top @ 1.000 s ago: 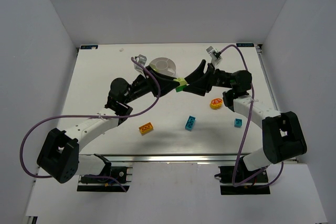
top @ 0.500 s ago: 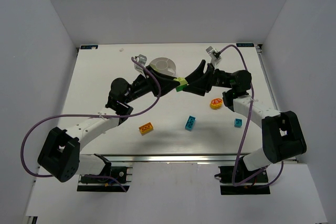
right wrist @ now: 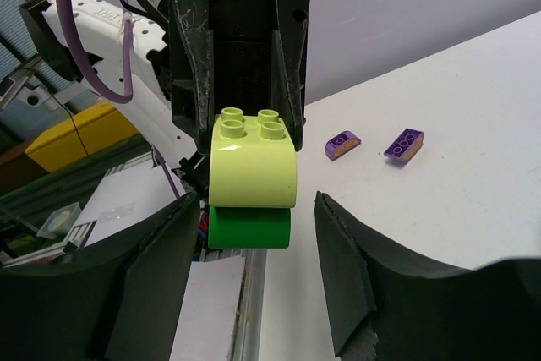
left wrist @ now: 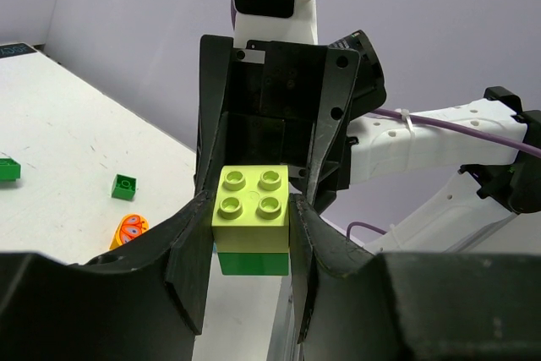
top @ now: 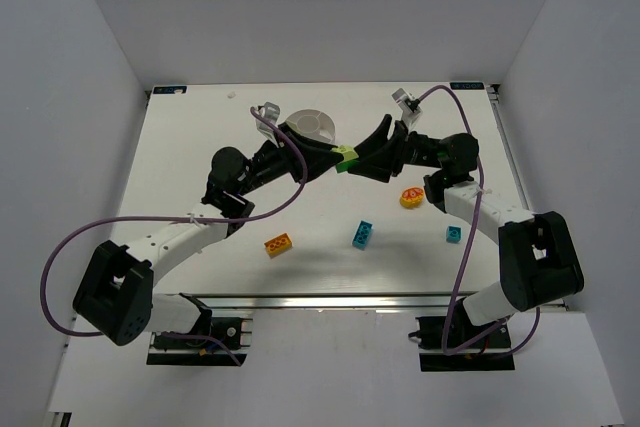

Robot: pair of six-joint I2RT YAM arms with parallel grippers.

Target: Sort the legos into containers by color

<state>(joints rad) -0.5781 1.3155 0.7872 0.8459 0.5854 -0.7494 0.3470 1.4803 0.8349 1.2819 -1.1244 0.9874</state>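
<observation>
left wrist, left gripper (left wrist: 251, 241) clamping lime-green legos (left wrist: 251, 207)

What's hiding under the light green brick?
A darker green brick sits right under the light green brick, both held in the left gripper. Where they join is covered, so its studs cannot be seen.

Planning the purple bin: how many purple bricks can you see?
2, both on the table in the right wrist view: one purple brick and a second purple brick beside it, not touching. Others may be hidden.
</observation>
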